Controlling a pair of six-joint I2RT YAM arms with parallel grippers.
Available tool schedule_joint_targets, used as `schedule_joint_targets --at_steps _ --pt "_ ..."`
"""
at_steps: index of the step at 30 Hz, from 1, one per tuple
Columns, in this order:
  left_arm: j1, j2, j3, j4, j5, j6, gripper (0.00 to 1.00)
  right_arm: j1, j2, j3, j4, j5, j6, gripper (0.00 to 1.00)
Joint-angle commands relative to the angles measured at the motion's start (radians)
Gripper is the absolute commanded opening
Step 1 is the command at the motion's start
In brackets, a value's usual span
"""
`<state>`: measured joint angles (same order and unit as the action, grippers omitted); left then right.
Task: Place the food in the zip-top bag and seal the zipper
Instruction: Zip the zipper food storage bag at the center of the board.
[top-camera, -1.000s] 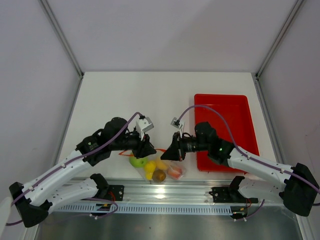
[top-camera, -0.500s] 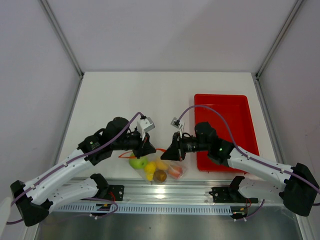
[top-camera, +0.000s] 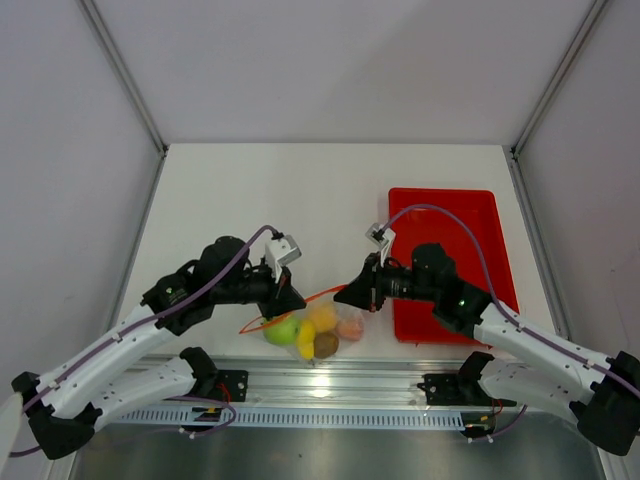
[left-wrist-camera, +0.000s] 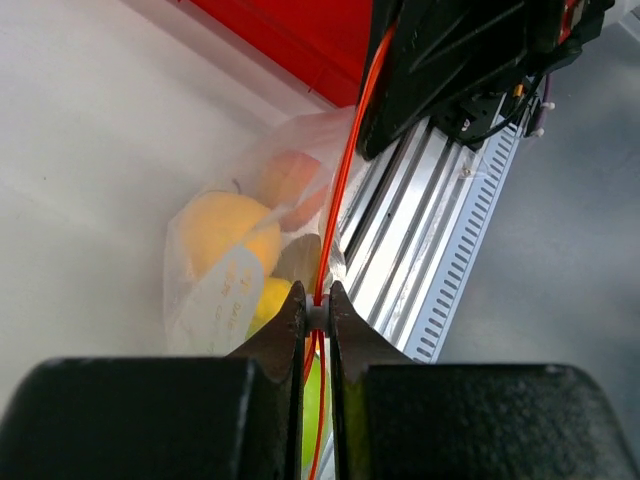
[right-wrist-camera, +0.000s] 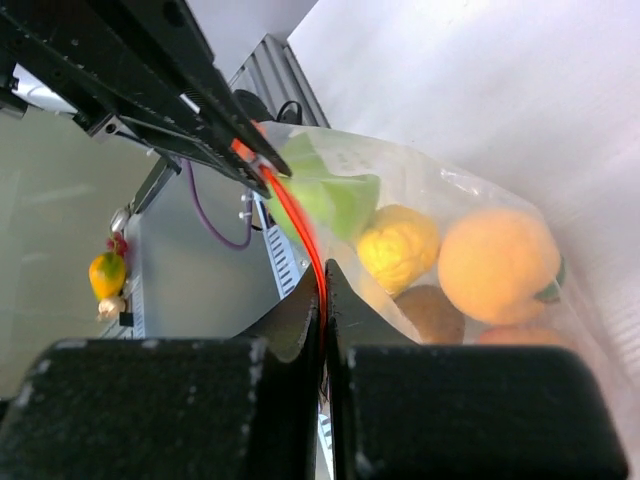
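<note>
Plastic as thin and crinkly as this zip-top bag (top-camera: 322, 335) gives no firm hold, so I judge the stiffer orange zipper (left-wrist-camera: 345, 180) the place to grip. My left gripper (left-wrist-camera: 317, 312) is pinched on it, as is my right gripper (right-wrist-camera: 323, 290). The food (right-wrist-camera: 497, 265) sags in the bag beneath both. The red tray (top-camera: 470, 215) lies beside my right gripper. There is room on the worktop (top-camera: 300, 200) beyond, and its near edge is close under the bag.
</note>
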<state>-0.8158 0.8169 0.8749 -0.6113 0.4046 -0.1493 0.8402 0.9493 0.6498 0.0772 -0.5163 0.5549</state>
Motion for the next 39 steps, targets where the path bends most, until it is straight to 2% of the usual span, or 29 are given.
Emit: schedule_joint_targets --at_steps 1,17,39 --pt "0.004 -0.031 0.038 -0.090 0.007 -0.019 0.01 -0.027 -0.030 -0.007 -0.011 0.052 0.007 0.00" --pt "0.004 -0.157 0.038 -0.197 -0.020 -0.058 0.01 -0.056 -0.061 -0.062 -0.014 0.101 0.002 0.00" --pt "0.004 -0.208 0.035 -0.255 0.014 -0.131 0.00 -0.156 -0.133 -0.058 -0.122 0.145 -0.033 0.00"
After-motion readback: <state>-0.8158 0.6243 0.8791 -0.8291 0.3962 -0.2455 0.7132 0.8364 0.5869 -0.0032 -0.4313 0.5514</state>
